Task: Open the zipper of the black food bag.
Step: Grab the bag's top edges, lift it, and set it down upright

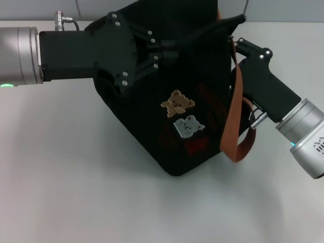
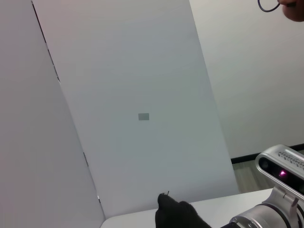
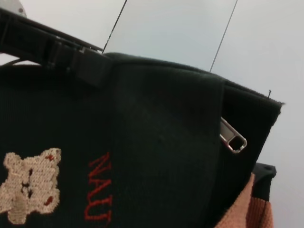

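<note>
The black food bag (image 1: 167, 116) stands tilted on the white table, its tan and white bear patches (image 1: 182, 115) and red print facing me. My left gripper (image 1: 166, 51) reaches in from the left and is shut on the bag's upper edge. My right gripper (image 1: 236, 44) sits against the bag's top right corner, behind an orange-brown strap handle (image 1: 232, 119) that hangs down the side. The zipper's silvery pull (image 3: 232, 138) shows in the right wrist view, sticking out from the bag's dark edge (image 3: 247, 118) with nothing holding it. In the head view the zipper line is lost in the black fabric.
The white table (image 1: 76, 192) spreads out in front and to the left of the bag. Grey wall panels (image 2: 142, 95) stand behind it. The left wrist view catches only a black corner of the bag (image 2: 178, 214) and the right arm's wrist (image 2: 280, 190).
</note>
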Available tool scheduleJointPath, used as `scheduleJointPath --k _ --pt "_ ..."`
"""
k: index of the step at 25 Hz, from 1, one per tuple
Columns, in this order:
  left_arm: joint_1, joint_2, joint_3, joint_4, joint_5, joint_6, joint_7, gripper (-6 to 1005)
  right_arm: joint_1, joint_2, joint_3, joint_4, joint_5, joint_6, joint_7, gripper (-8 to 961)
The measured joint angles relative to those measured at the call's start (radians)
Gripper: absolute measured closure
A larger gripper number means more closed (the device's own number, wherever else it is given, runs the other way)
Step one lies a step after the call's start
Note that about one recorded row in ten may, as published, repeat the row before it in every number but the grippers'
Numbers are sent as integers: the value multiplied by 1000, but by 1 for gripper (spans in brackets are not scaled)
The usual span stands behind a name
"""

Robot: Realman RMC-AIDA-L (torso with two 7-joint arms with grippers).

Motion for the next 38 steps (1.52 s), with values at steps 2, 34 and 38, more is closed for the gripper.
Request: scheduleJointPath --k 2,34,38 --pt "0 0 0 0 0 0 0 920 3 0 0 0 -2 8 0 561" --pt "0 3 -1 -28 0 -2 14 920 5 2 26 53 -10 6 -155 665" --pt "-1 3 -2 -29 0 -8 14 920 -5 2 26 54 -11 4 -155 664"
